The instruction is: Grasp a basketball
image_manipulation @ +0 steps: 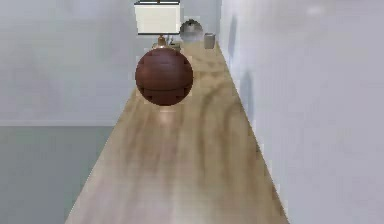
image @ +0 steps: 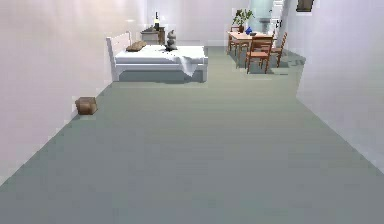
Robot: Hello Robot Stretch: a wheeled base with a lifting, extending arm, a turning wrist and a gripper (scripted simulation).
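A dark reddish-brown ball (image_manipulation: 163, 75), round like a basketball, sits on a long wooden top (image_manipulation: 180, 160) in the arm side view. It lies toward the far end of that top, near its left edge. The wooden surface runs along a pale wall on the arm side view's right.
Behind the ball stand a lamp with a white shade (image_manipulation: 157, 16), a silvery round object (image_manipulation: 191, 29) and a small grey cup (image_manipulation: 209, 41). In the forward view, grey floor leads to a white bed (image: 160, 60). A small brown box (image: 87, 105) sits by the wall. A wooden table with chairs (image: 256, 46) stands far off.
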